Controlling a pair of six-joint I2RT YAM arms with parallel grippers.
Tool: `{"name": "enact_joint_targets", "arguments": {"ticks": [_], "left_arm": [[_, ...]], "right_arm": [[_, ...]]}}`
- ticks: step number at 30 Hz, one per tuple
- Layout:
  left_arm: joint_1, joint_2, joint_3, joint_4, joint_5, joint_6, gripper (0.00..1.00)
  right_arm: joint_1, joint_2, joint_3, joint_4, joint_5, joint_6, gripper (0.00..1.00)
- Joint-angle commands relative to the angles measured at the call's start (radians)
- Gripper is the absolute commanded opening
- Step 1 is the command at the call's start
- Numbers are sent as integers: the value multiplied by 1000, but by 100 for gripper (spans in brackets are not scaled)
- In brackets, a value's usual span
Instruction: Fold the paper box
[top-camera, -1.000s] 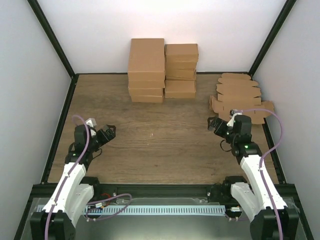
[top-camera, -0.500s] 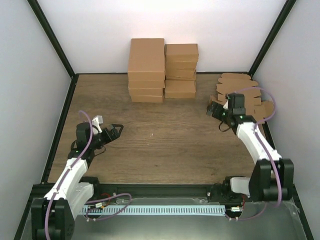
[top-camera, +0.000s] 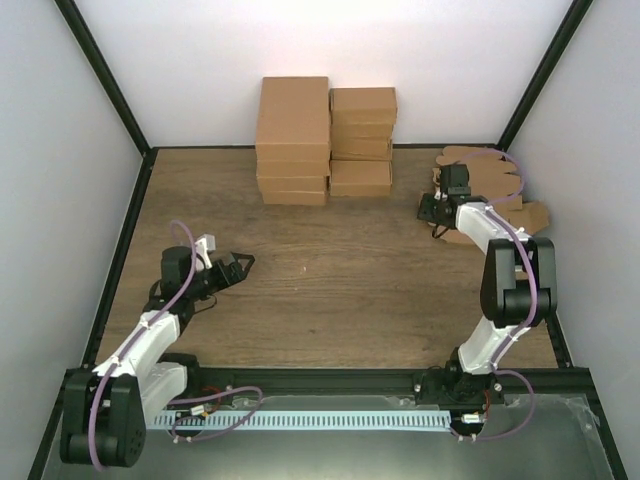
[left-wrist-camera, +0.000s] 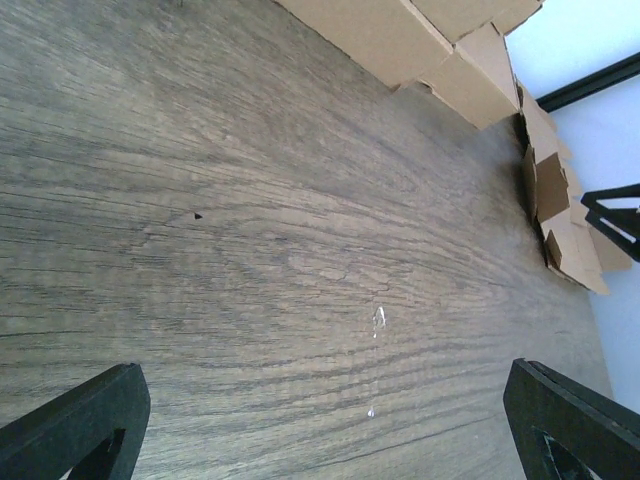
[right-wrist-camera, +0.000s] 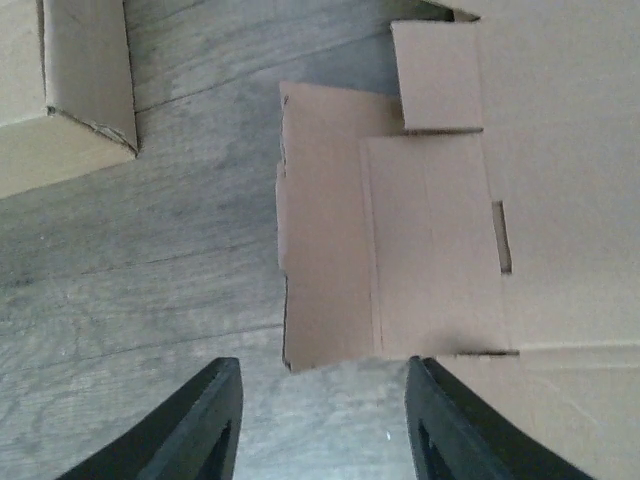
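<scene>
The left arm (top-camera: 150, 335) lies low, stretched forward and angled to the right. The left gripper (top-camera: 238, 266) has its 2 fingers spread wide. The right arm (top-camera: 512, 285) extends far forward, its forearm bent leftward. The right gripper (top-camera: 430, 212) points downward with its 2 fingers parted.

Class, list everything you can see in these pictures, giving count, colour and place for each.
ready-made cartons: two stacks side by side, exact count unclear, brown, far middle of the table
flat blanks: one pile, count unclear, brown, far right corner
top blank: one, brown, flat on that pile
table: one, dark wood grain, under everything
left end effector: one, black, open, empty, over bare wood at near left
right end effector: one, black, open, empty, over the top blank's edge
</scene>
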Motion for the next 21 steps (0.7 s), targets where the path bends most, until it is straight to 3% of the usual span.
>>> {"name": "enact_joint_targets", "arguments": {"ticks": [1, 21], "left_arm": [[-12, 19, 1, 45, 10, 18, 100], [-24, 21, 28, 4, -19, 21, 100]], "right_arm": [[13, 48, 96, 16, 33, -28, 44], [67, 239, 249, -21, 208, -51, 33]]}}
